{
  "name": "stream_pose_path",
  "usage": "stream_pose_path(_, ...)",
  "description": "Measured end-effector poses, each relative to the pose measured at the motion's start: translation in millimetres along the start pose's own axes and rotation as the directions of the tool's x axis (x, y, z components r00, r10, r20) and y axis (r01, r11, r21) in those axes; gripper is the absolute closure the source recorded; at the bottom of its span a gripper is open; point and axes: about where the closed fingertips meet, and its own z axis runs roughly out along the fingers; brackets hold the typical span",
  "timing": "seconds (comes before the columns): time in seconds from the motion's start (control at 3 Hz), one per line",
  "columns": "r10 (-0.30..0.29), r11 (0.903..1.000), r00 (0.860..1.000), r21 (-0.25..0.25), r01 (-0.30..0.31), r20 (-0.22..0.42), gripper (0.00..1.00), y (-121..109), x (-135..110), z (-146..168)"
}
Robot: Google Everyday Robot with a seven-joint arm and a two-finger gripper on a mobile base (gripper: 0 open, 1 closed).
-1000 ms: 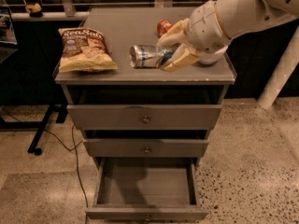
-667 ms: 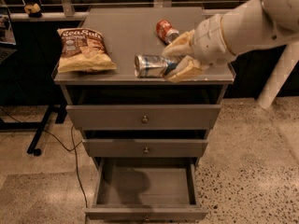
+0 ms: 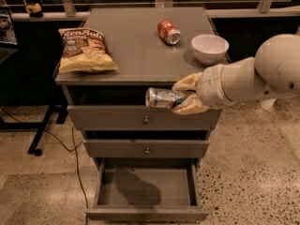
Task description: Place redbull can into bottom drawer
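Observation:
My gripper (image 3: 180, 96) is shut on the redbull can (image 3: 161, 98), a slim blue-and-silver can held on its side with its silver end pointing left. Can and gripper hang in front of the cabinet, level with the top drawer's upper edge and off the cabinet top. The bottom drawer (image 3: 146, 213) is pulled open below, and its inside looks bare. My white arm (image 3: 262, 76) reaches in from the right.
On the cabinet top (image 3: 136, 46) lie a chips bag (image 3: 84, 49) at the left, a red-orange can (image 3: 168, 32) on its side and a white bowl (image 3: 209, 47) at the right. The top drawer (image 3: 145, 118) and middle drawer (image 3: 146, 149) are shut. A cable (image 3: 75, 158) runs down the left.
My gripper has carried the redbull can off the cabinet top, forward and down, to in front of the top drawer. The white bowl is now uncovered.

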Motion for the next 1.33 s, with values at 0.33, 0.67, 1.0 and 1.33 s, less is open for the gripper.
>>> stream_pose_path(0.33,0.059,0.9979,0.998,-0.025,-0.059,-0.026,1.00,23.6,33.1,26.1)
stream_pose_path(0.67,0.116,0.9910,0.992,-0.062,-0.119,-0.053,1.00,46.9,62.9,49.3)
stream_pose_path(1.0,0.151,0.9808,0.984,-0.111,-0.160,-0.091,1.00,66.0,88.7,70.9)
stream_pose_path(1.33,0.151,0.9808,0.984,-0.111,-0.160,-0.091,1.00,66.0,88.8,71.0)
